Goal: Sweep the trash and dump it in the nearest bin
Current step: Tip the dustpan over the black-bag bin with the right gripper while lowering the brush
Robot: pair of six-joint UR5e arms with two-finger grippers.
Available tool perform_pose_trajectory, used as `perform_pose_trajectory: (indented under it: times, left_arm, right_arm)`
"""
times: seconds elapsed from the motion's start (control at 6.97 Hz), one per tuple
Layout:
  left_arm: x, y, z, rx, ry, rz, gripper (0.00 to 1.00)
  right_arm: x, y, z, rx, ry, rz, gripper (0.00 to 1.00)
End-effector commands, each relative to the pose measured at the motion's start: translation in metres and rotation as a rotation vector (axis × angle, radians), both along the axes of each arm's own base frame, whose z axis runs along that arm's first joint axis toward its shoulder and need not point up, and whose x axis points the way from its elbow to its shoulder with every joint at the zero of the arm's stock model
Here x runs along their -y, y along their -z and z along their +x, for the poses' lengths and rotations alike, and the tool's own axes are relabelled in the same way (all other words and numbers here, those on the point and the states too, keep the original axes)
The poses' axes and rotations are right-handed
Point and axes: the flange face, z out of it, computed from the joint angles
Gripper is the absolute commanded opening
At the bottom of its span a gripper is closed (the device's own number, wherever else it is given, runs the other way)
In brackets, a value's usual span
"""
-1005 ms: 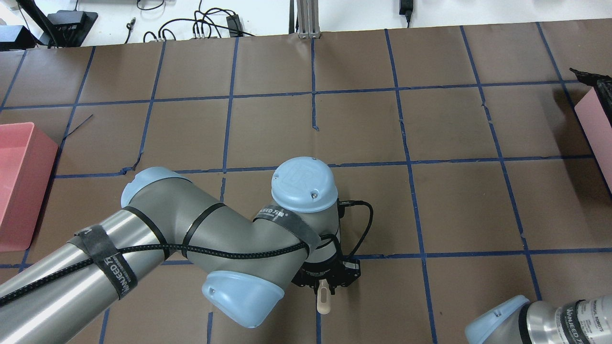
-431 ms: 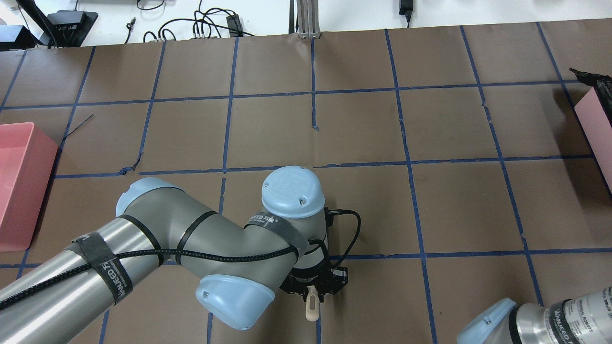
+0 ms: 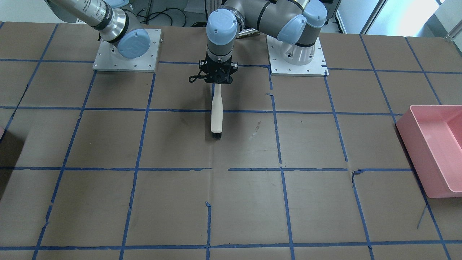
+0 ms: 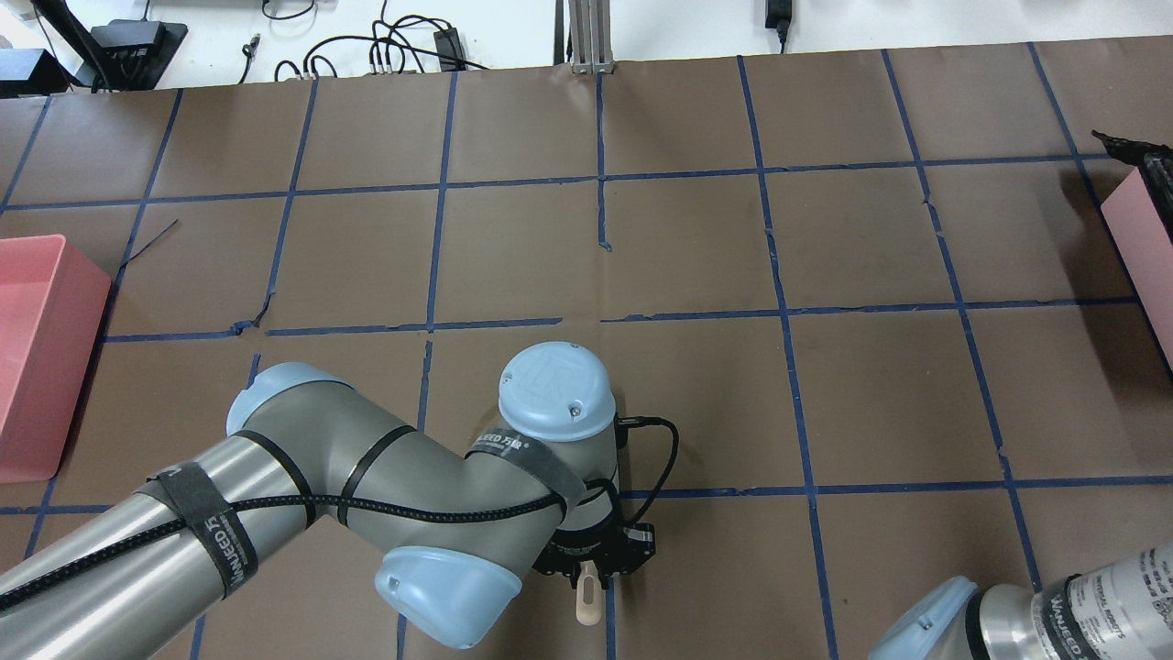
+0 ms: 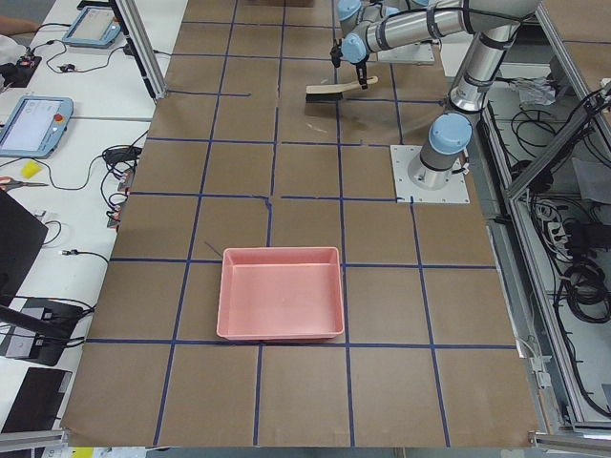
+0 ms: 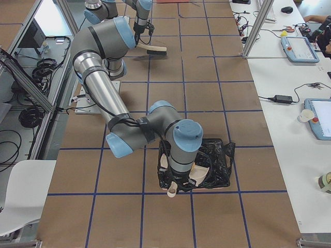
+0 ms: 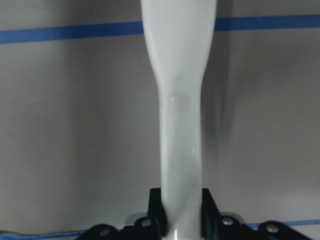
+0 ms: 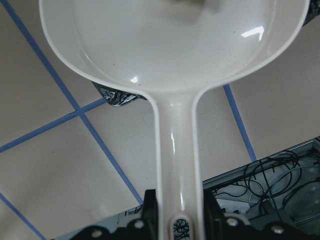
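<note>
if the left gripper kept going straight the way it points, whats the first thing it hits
The left gripper, shut on the brush, points down, so it should meet the brown table first; gap unclear.

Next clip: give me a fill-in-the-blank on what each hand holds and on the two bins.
The left hand is shut on the handle of a ___. The right hand holds a white ___ by its handle. That tool hangs over the right-end bin, lined with a ___ bag. The left-end bin is ___ in colour.
Missing words: brush; dustpan; black; pink.
</note>
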Motion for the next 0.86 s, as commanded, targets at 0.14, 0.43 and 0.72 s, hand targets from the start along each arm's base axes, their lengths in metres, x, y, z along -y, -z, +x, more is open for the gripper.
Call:
perform_pose_trajectory:
  times: [0.14,0.43,0.72]
  left_arm:
    - [0.0,0.006,-0.002,-0.001,-0.026,-0.005,0.03]
    - [0.001,0.004,-0.003,-0.004,-0.024,-0.008,0.15]
    - [0.003,0.001,-0.004,-0.007,-0.024,-0.016,0.98]
  right_arm:
    - [0.021,-0.025,0.031,-0.059,-0.082,0.037,0.0]
    - [0.03,-0.031,0.045,-0.09,-0.111,0.071,0.0]
    - [0.035,-0.037,0.045,-0.138,-0.153,0.067,0.0]
